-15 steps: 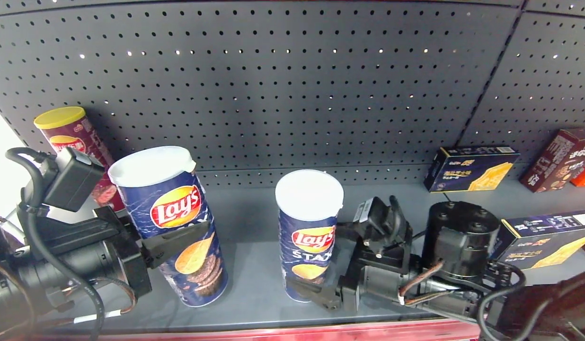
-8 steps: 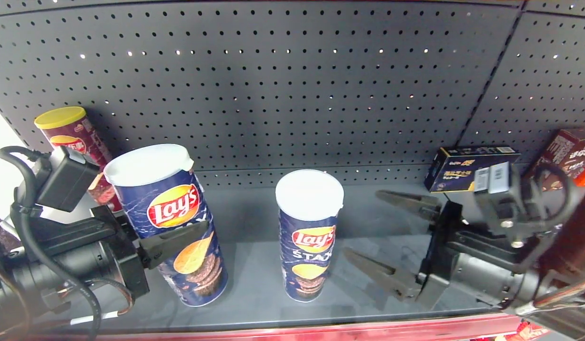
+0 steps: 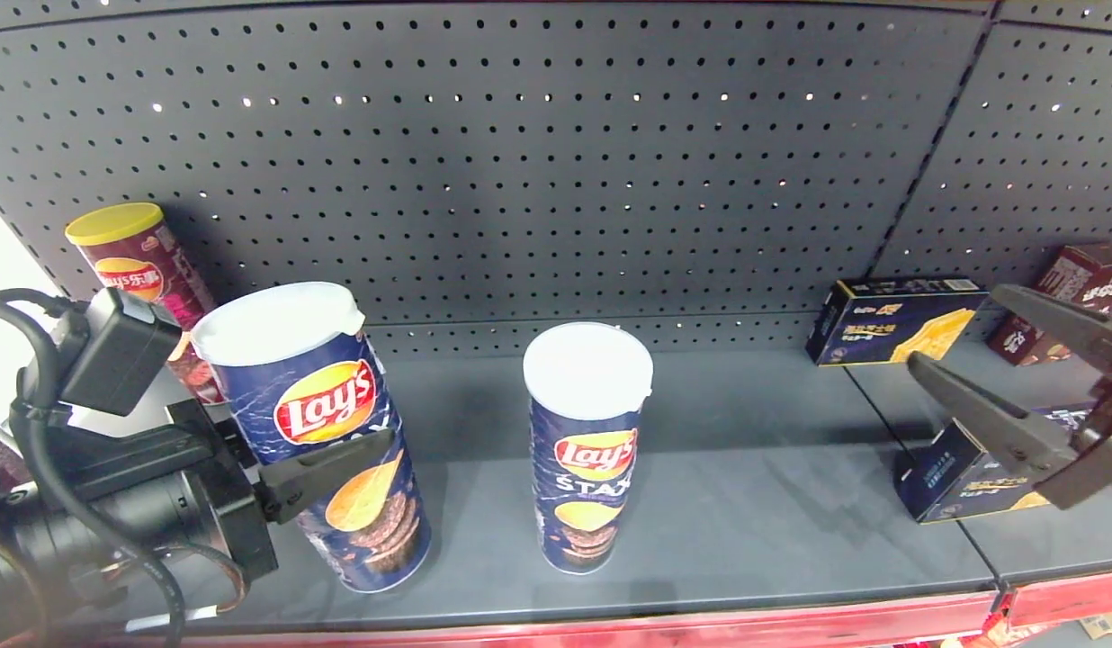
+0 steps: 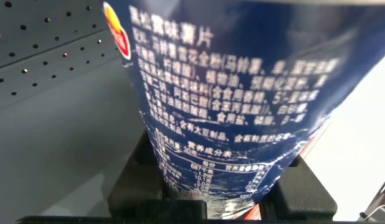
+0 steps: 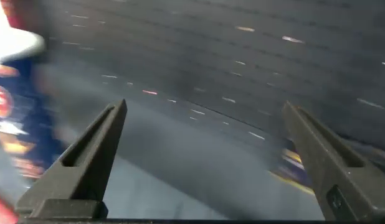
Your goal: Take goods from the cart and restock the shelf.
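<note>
Back panel [image 3: 520,162]: dark grey, perforated, vertical seam seen toward right.
Maroon can [image 3: 138,270]: yellow lid, stood upright at far left, close against back panel.
Dark blue box [image 3: 898,319]: yellow print, set at back right, just beside panel.
Second dark blue box [image 3: 947,477]: placed nearer front, right side, partly hidden.
Red-brown box [image 3: 1073,283]: set at far right back, partly hidden.
Red strip [image 3: 610,625]: run along front edge.

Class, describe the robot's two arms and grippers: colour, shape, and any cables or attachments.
Both are matt black. The left gripper has flat, tapering fingers and a round wrist housing, with a boxy black camera module and a thick black cable looping from it. The right gripper has long, wedge-shaped dark fingers narrowing to blunt tips.
</note>
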### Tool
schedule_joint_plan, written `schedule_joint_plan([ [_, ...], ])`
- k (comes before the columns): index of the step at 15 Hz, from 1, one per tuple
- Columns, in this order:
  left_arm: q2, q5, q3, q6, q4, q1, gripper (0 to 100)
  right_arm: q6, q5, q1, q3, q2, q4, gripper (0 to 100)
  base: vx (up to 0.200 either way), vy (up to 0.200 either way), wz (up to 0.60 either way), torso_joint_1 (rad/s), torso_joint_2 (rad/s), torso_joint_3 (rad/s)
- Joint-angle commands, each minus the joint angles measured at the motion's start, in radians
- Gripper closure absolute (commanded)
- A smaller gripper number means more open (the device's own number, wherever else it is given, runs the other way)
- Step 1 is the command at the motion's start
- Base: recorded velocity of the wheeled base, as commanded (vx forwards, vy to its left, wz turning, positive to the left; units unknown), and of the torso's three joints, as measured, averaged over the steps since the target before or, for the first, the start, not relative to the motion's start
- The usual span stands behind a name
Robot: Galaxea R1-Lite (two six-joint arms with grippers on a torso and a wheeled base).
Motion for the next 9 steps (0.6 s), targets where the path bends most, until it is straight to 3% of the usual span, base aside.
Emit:
schedule_joint_plan([
  [1, -0.018, 0.000, 0.002, 0.000, 0.001, 0.001, 100, 0.005, -0.001, -0.210, 0.148, -0.213, 0.010, 0, 0.000, 0.000, 0.00, 0.000, 0.00, 0.000],
  [3, -0.027, 0.000, 0.014, 0.000, 0.000, 0.001, 100, 0.010, -0.007, -0.286, 0.227, -0.309, 0.051, 0, 0.000, 0.000, 0.00, 0.000, 0.00, 0.000],
  [4, -0.033, 0.000, 0.019, 0.000, 0.000, 0.000, 100, 0.010, -0.050, -0.340, 0.288, -0.415, 0.149, 0, 0.000, 0.000, 0.00, 0.000, 0.00, 0.000],
  [6, -0.033, -0.002, 0.011, 0.000, 0.000, -0.002, 100, 0.012, -0.171, -0.368, 0.293, -0.644, 0.459, 0, 0.000, 0.000, 0.00, 0.000, 0.00, 0.000],
  [9, -0.033, 0.000, -0.006, 0.000, -0.002, -0.012, 100, 0.033, -0.159, -0.345, 0.263, -0.921, 0.823, 0, 0.000, 0.000, 0.00, 0.000, 0.00, 0.000],
])
